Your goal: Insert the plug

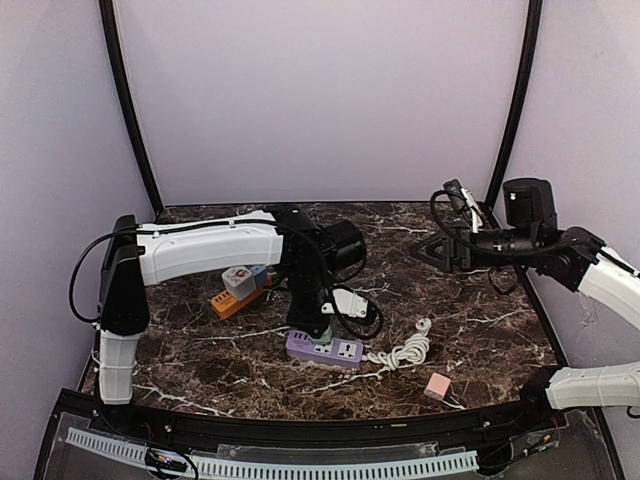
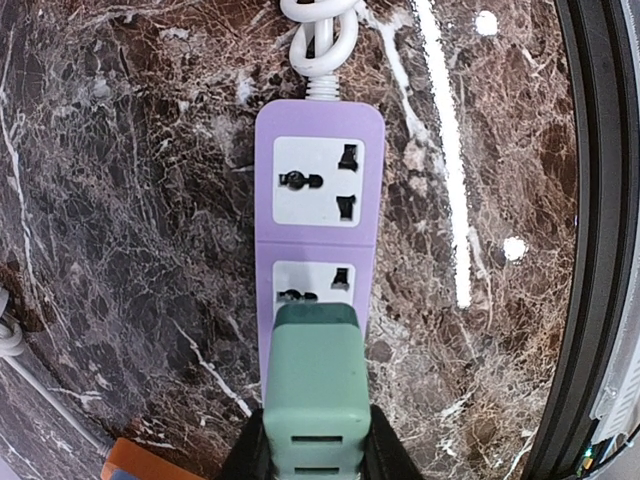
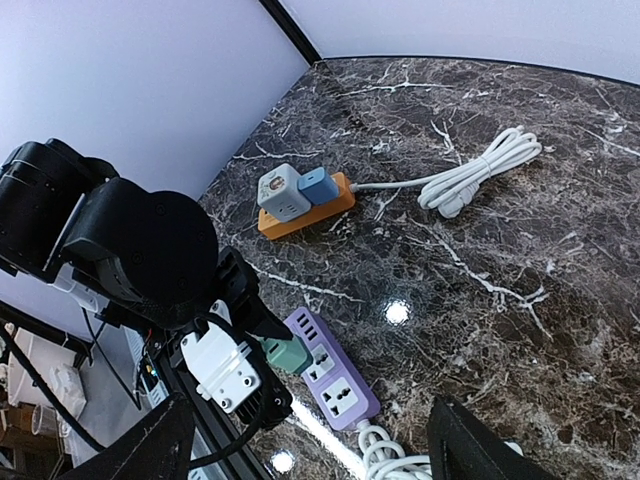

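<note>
Left wrist view looks straight down the green plug [image 2: 316,385]. The left gripper [image 2: 316,455] pinches it by its two sides, so its prong face points at the purple power strip [image 2: 318,215]. The plug sits over the strip's end socket, the one farthest from the cord, hiding that socket's lower half; whether the prongs have entered, I cannot tell. Gripping the flanks probably lets the arm press along the plug's axis. The right gripper [image 1: 445,250] hangs well right of the strip, jaws apart and empty, likely parked clear of the work. The strip's white cord [image 1: 405,352] lies coiled just right of it, with a pink cube [image 1: 437,386] beyond that coil. An orange power strip [image 1: 235,298] carrying adapters lies left of the purple one. All rest on a dark marble tabletop [image 1: 500,330] enclosed by pale lilac walls [image 1: 320,100].
</note>
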